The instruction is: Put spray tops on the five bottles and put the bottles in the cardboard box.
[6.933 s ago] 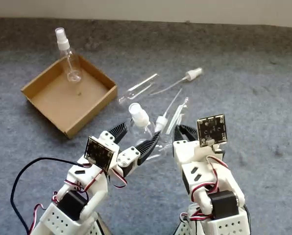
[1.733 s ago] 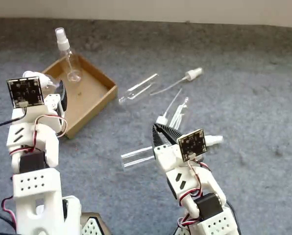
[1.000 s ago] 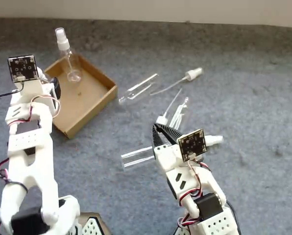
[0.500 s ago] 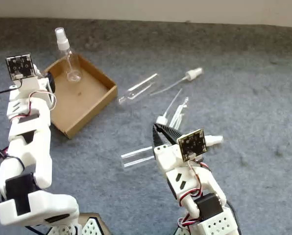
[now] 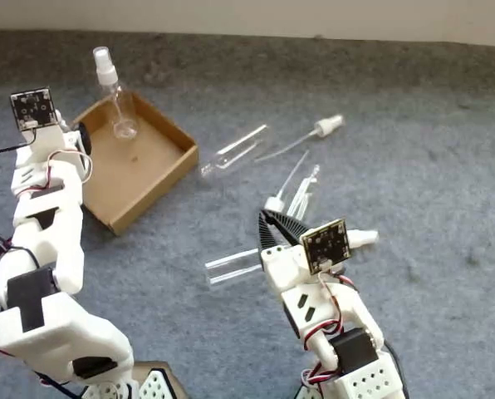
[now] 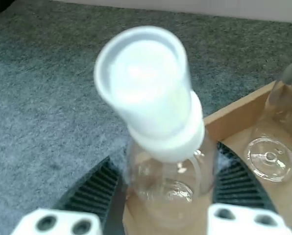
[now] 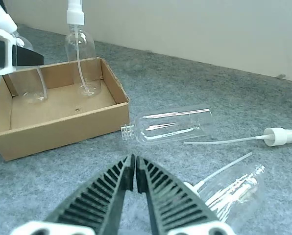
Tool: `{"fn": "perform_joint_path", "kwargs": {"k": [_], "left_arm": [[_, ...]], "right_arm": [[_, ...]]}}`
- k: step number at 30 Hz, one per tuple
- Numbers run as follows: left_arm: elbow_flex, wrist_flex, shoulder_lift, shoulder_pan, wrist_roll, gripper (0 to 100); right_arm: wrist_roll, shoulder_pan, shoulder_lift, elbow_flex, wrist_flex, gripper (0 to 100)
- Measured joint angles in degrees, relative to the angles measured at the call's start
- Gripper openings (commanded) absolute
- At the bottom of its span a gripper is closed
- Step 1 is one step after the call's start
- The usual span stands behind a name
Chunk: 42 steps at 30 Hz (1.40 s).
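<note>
My left gripper (image 6: 168, 188) is shut on a clear bottle with a white spray top (image 6: 151, 98), held upright inside the near-left corner of the cardboard box (image 5: 160, 179). The right wrist view shows that bottle (image 7: 28, 78) too. Another topped bottle (image 5: 119, 104) stands in the box's far corner. My right gripper (image 7: 135, 176) is shut on nothing, low over the carpet. A topless bottle (image 5: 233, 152) lies ahead of it, next to a loose spray top (image 5: 328, 125). A topless bottle lies closer, beside another loose spray top. A further topless bottle (image 5: 231, 266) lies beside the right arm.
Grey carpet covers the table; a wall runs along the far edge. A white spray top (image 5: 360, 238) lies beside the right arm's wrist. Open carpet lies to the right and between the box and the right arm.
The left arm has carried the topped bottle from the middle of the table to the box's near-left corner and has barely moved in the last half second. The right arm shifted early, then kept still.
</note>
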Motion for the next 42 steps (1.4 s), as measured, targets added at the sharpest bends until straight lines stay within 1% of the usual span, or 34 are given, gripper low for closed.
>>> {"fn": "perform_joint_path", "kwargs": {"k": [7, 25, 31, 42], "left_arm": [[0.00, -3.87, 0.53, -1.14, 0.09, 9], [1.41, -4.13, 0.53, -1.14, -0.09, 9], [2.20, -4.31, 0.53, -1.14, -0.09, 16], [3.96, -5.36, 0.35, -1.41, -0.09, 17]], "right_arm": [[0.00, 0.00, 0.00, 0.00, 0.00, 0.4], [0.00, 0.00, 0.00, 0.00, 1.41, 0.4], [0.00, 0.00, 0.00, 0.00, 1.41, 0.4], [0.00, 0.00, 0.00, 0.00, 1.41, 0.4]]}}
